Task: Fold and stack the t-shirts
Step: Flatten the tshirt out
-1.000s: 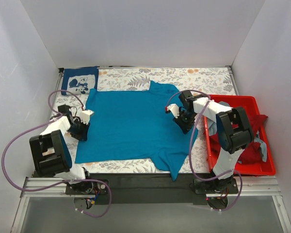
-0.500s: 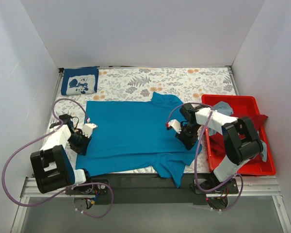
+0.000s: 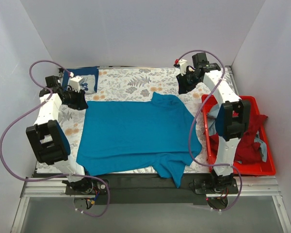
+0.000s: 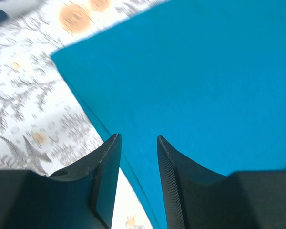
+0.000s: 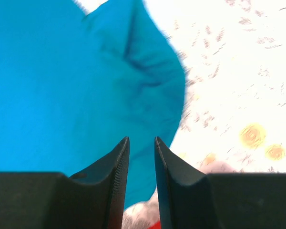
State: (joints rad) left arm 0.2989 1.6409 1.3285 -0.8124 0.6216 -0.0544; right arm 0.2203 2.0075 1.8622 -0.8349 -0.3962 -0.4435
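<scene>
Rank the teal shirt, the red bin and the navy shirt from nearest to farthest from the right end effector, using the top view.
1. Teal shirt, its far right edge just beside the right end effector.
2. Red bin, to the right, a little farther off.
3. Navy shirt, away at the far left corner.

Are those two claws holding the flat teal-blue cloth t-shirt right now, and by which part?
Nothing is held. The left gripper and the right gripper each hang clear of the teal-blue t-shirt, a bare gap between their fingers.
</scene>
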